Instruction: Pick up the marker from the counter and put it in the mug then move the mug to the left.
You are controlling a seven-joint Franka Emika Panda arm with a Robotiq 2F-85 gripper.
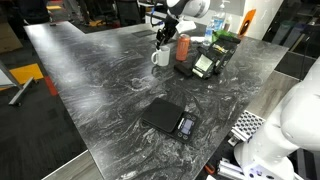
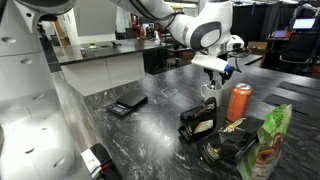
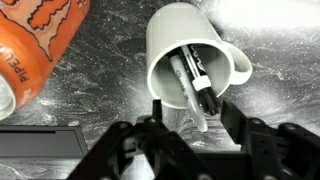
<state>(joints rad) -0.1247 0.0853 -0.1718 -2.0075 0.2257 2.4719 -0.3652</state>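
The white mug (image 3: 190, 50) stands on the dark veined counter (image 3: 110, 105) with its handle to the right in the wrist view. The marker (image 3: 195, 85), white with a black cap, leans inside the mug, and one end sticks out over the rim towards my gripper (image 3: 188, 125). The gripper is open, one finger on each side of the marker's end, not touching it. In both exterior views the gripper (image 1: 163, 40) (image 2: 213, 72) hangs just above the mug (image 1: 160, 57) (image 2: 210, 95).
A red-orange can (image 3: 40, 45) (image 1: 183, 48) (image 2: 240, 100) stands close beside the mug. A flat black scale (image 1: 168, 118) (image 2: 127, 105) lies nearer the counter's (image 1: 100, 80) edge. Dark packets and a green-labelled bag (image 2: 270, 135) sit near the can.
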